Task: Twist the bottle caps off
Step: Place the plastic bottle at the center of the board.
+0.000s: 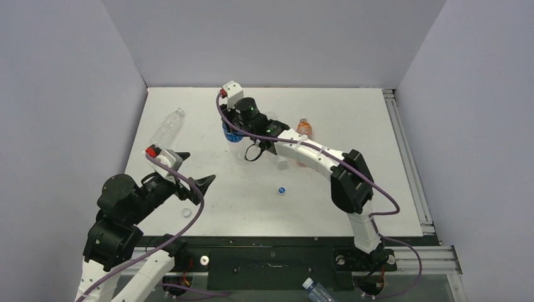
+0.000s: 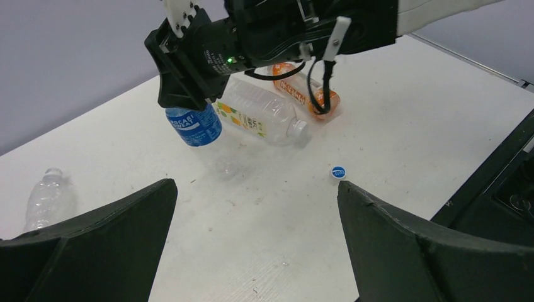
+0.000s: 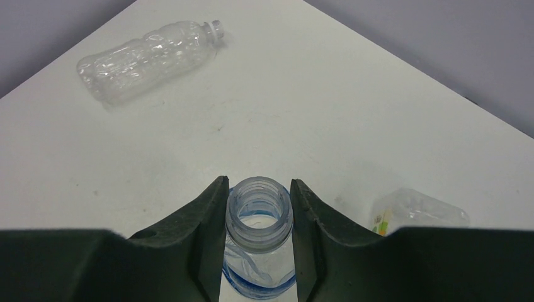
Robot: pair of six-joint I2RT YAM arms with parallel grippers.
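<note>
1. Top view:
   - The left gripper stands wide apart and empty, low over the near left of the table.
   - A white cap lies loose just beside it, near the front edge. A blue cap lies loose mid-table.
   - The right gripper is clamped on a blue bottle towards the far side.
   - An orange bottle lies beside that arm, and a clear bottle lies far left.
   - Risk: a careless sweep of the left arm could knock the white cap off the front edge.

2. Left wrist:
   - The blue bottle hangs by its neck from the right gripper, seemingly clear of the table.
   - A labelled bottle and the orange bottle lie just behind it, under the right arm. Whether either is capped I cannot tell.
   - A black cable loops down in front of the orange bottle.
   - Risk: that loop could snag or roll the orange bottle when the arm moves. Setting the blue bottle down close by could tip it onto the two lying bottles.

3. Right wrist:
   - The jaws pinch the blue bottle's threaded neck. Its mouth is open, with no cap on it.
   - The clear bottle also looks capless.
   - Risk: a grip on the neck alone leaves the body free to swing or slip out.
</note>
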